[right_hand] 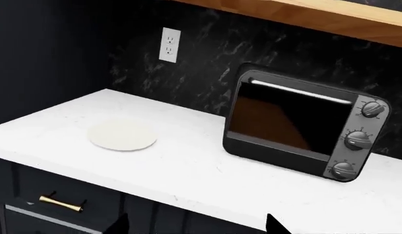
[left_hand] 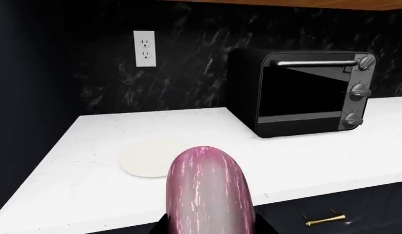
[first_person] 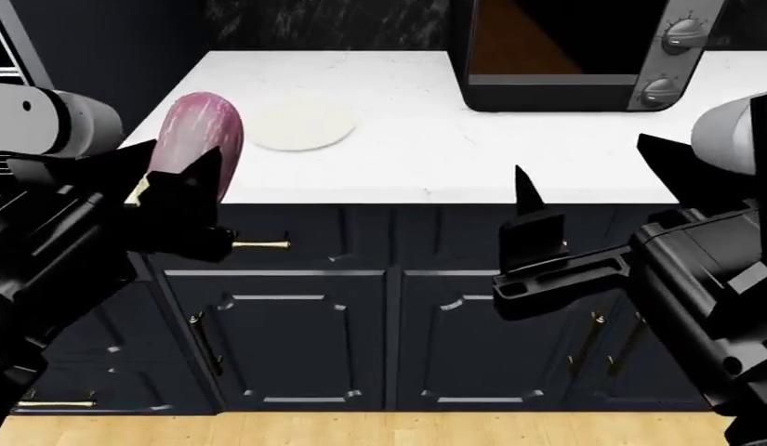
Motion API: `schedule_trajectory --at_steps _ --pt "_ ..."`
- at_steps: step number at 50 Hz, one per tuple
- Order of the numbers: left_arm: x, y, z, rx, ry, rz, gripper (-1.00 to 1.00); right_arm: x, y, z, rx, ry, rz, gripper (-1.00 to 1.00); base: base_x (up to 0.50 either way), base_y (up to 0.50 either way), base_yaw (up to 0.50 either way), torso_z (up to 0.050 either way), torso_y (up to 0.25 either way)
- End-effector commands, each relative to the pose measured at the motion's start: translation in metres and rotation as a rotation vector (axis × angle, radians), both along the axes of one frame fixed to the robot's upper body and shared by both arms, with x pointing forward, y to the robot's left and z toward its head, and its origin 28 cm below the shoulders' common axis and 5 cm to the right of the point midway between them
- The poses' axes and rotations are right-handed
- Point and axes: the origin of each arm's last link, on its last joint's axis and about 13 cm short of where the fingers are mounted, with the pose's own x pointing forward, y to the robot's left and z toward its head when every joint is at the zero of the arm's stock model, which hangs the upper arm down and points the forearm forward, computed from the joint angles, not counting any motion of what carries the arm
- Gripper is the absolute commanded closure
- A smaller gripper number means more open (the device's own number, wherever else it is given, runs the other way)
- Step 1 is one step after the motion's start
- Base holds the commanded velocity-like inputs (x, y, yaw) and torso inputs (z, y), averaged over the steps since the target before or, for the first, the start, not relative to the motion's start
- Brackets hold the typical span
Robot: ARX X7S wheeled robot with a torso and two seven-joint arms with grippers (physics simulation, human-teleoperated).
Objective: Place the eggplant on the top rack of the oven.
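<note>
My left gripper [first_person: 172, 190] is shut on the eggplant [first_person: 200, 135], a purple-pink oval with pale streaks. I hold it in front of the counter's left end, rounded end up. In the left wrist view the eggplant [left_hand: 209, 187] fills the space between the black fingers of the left gripper [left_hand: 210, 228]. My right gripper [first_person: 594, 181] hangs open and empty in front of the cabinets; in its own view only the two tips of the right gripper [right_hand: 197, 226] show. Of the oven, only a sliver with thin wire lines [first_person: 1, 67] shows at the head view's far left edge. The top rack cannot be told apart there.
On the white countertop [first_person: 482, 149] stand a black countertop box with round knobs [first_person: 582, 56] [left_hand: 305, 92] [right_hand: 305, 129] and a flat white disc [first_person: 297, 121] [left_hand: 152, 156] [right_hand: 121, 135]. Dark cabinets with gold handles [first_person: 259, 244] lie below, and a wooden floor [first_person: 358, 429].
</note>
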Motion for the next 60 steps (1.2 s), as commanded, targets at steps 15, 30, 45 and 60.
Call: schedule_trajectory --at_steps 15,30,45,60 --pt "0.0030 0.0063 0.0004 -0.001 0.010 0.043 1.00 -0.0004 -0.0014 0.0096 -0.046 0.003 -0.002 -1.00 0.00 0.50 0.00 0.000 0.000" --pt "0.0024 0.0046 0.0002 0.001 0.015 0.040 1.00 -0.0006 -0.0018 0.0077 -0.007 0.000 0.022 -1.00 0.00 0.50 0.00 0.000 0.000" --pt "0.0070 0.0029 -0.0039 0.008 0.030 0.040 1.00 -0.0014 -0.0036 0.0049 -0.016 0.004 0.008 -1.00 0.00 0.50 0.00 0.000 0.000" --pt "0.0070 0.0036 -0.0079 0.011 0.038 0.041 1.00 -0.0020 -0.0047 0.0068 -0.018 0.001 -0.004 -1.00 0.00 0.50 0.00 0.000 0.000"
